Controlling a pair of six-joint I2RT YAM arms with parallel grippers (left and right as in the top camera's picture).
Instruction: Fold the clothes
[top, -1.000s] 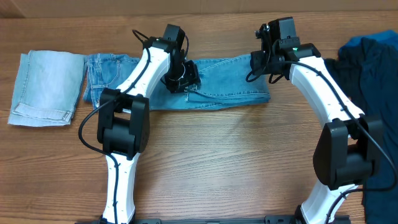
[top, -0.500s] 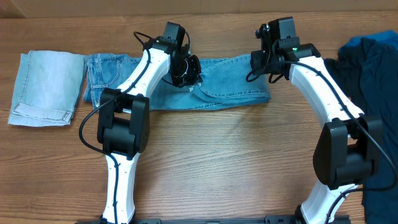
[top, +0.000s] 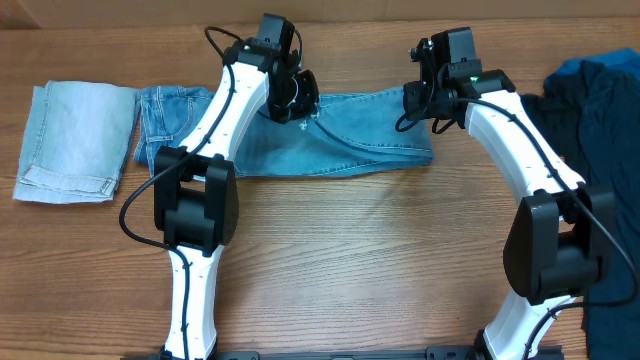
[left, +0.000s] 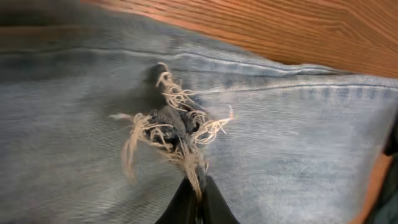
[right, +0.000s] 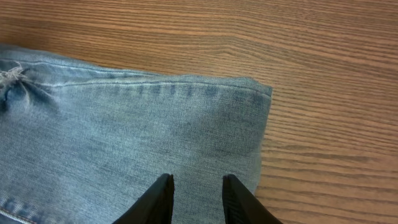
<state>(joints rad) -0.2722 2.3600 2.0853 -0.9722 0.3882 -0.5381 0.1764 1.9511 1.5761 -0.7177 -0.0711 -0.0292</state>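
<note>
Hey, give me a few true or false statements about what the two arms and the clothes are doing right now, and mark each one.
1. The left gripper has its jaws shut on the frayed threads of the jeans. True.
2. The right gripper has its jaws clamped shut on the jeans. False: the jaws stand open, and denim shows between them.
3. A folded pale denim piece lies to the left of the jeans. True.
4. The dark navy garment is draped over the jeans. False: it lies apart from them, out past the right arm.
</note>
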